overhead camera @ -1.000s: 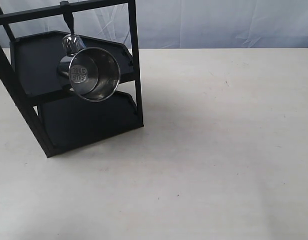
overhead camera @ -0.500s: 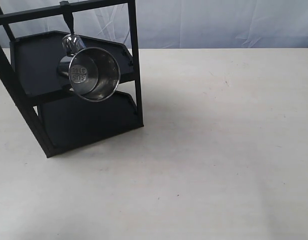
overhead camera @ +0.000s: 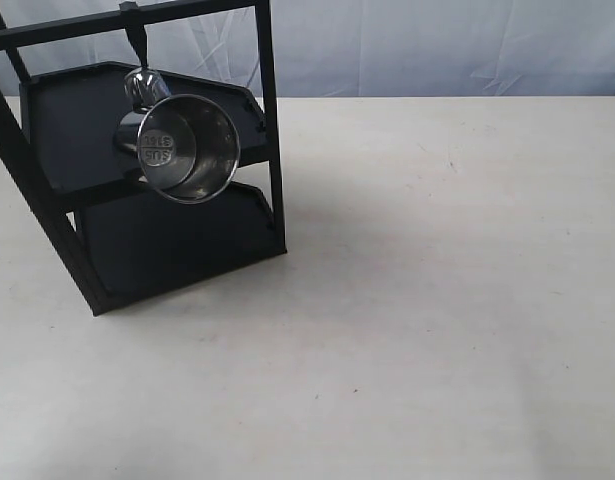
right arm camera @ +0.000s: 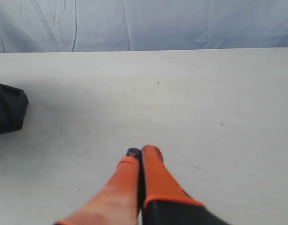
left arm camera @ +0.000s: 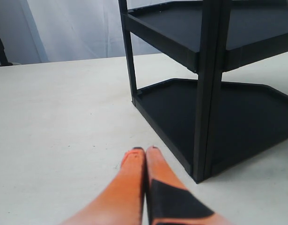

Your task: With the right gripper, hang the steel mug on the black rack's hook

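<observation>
**Mug's on the hook**

So the steel mug (overhead camera: 187, 148) dangles by its handle from the hook (overhead camera: 135, 38) on the black rack (overhead camera: 167, 240), mouth facing outward. Right gripper (right arm camera: 140, 152) sits over bare counter (overhead camera: 437, 300), jaws pressed together, empty. Left gripper (left arm camera: 144, 151) likewise, near the rack's foot.

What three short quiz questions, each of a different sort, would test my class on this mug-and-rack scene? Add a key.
1. True or false: the steel mug hangs by its handle from the hook on the black rack.
2. The right gripper is: A) shut on the mug, B) shut and empty, C) wide open.
3. Fill in: the left gripper, fingers together, sits above the table near the rack's ____ shelf.

Key: 1 true; 2 B; 3 lower.
</observation>
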